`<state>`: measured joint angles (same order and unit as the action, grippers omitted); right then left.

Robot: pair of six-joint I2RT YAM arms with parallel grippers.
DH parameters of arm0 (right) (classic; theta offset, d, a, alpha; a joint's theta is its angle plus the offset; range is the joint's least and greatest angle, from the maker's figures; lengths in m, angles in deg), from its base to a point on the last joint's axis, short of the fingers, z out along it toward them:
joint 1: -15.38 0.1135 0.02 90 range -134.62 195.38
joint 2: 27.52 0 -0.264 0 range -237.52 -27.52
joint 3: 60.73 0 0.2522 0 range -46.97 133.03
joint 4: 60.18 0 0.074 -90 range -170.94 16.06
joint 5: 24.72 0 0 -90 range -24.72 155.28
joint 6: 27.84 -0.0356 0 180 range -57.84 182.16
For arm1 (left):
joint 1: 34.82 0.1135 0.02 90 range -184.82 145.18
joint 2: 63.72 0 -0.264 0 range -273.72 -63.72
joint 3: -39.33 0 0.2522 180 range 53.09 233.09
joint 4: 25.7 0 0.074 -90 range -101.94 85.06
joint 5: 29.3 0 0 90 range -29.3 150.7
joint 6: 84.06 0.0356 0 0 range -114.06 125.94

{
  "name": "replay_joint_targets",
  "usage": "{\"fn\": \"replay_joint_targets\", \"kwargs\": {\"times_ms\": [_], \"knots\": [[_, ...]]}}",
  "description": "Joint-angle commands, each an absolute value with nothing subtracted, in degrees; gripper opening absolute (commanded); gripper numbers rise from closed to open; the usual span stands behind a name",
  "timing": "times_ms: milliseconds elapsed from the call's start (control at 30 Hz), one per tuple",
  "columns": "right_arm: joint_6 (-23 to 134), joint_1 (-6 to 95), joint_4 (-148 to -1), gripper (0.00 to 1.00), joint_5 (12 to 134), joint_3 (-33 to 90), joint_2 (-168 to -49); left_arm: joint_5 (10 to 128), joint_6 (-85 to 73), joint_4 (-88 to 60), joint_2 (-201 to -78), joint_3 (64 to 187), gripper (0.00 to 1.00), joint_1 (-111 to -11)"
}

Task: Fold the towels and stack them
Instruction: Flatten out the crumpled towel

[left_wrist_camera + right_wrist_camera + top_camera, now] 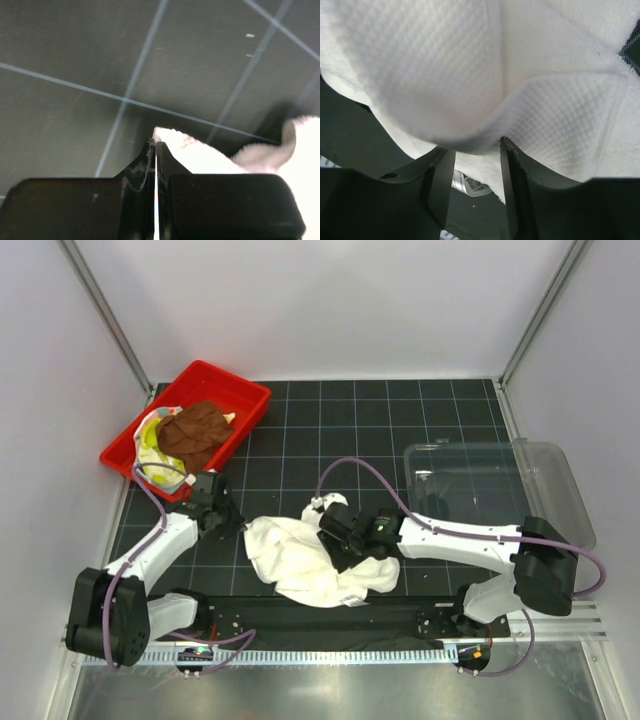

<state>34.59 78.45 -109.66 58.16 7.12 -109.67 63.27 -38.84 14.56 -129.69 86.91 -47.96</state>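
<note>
White and crumpled, the large towel (310, 560) lay on the dark gridded desk (380, 420) between the two arms. Its long axis ran left to right, slanting toward the near edge at its right end. Its left corner pointed into the left pincer (155, 145), which was clenched on the tip of that corner. The right pincer (472, 145) sat over the towel's far middle with its fingers parted. A quilted fold draped across their tips, not clamped. At the far left, a red tray (235, 378) held a brown towel (195, 430) heaped beside a yellow-green towel (150, 445). A clear bin (540, 470) stood at the right.
</note>
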Motion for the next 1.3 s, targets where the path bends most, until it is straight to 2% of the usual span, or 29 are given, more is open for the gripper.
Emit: {"fn": "replay_joint_targets", "kwargs": {"times_ms": [0,133,267,367,467,533,667,833,933,1267], "knots": [[33.05,78.58,-103.73,0.49,55.89,9.02,-104.61,57.9,-38.45,16.53,-132.0,89.2,0.0,-48.09],[37.09,77.53,-106.8,0.58,52.63,12.26,-103.02,55.17,-38.36,18.38,-132.98,90.0,0.0,-48.0],[40.0,72.44,-107.35,0.63,55.51,12.63,-99.69,54.29,-38.71,17.77,-130.43,88.86,0.0,-48.09],[42.63,65.51,-103.41,0.68,63.4,11.66,-97.75,52.89,-38.45,17.85,-128.67,88.25,0.0,-48.0],[43.0,54.08,-98.2,0.7,74.57,12.97,-101.34,50.69,-38.8,18.12,-128.75,87.81,0.0,-48.09],[43.08,47.85,-97.85,0.71,79.75,16.03,-104.94,50.94,-38.8,18.12,-129.45,88.07,0.0,-48.09],[46.33,45.62,-103.45,0.7,86.72,20.62,-113.72,52.0,-39.06,18.2,-129.63,88.68,0.0,-48.09],[45.02,43.33,-100.22,0.6,98.66,18.6,-120.23,51.39,-39.76,17.59,-129.46,88.51,0.0,-48.09],[45.37,43.33,-102.32,0.56,99.82,18.08,-122.79,52.35,-40.21,17.15,-130.25,88.51,0.0,-48.09],[42.65,43.33,-105.84,0.6,97.88,13.07,-117.26,51.56,-40.64,16.97,-130.42,89.47,0.0,-48.18]]}}
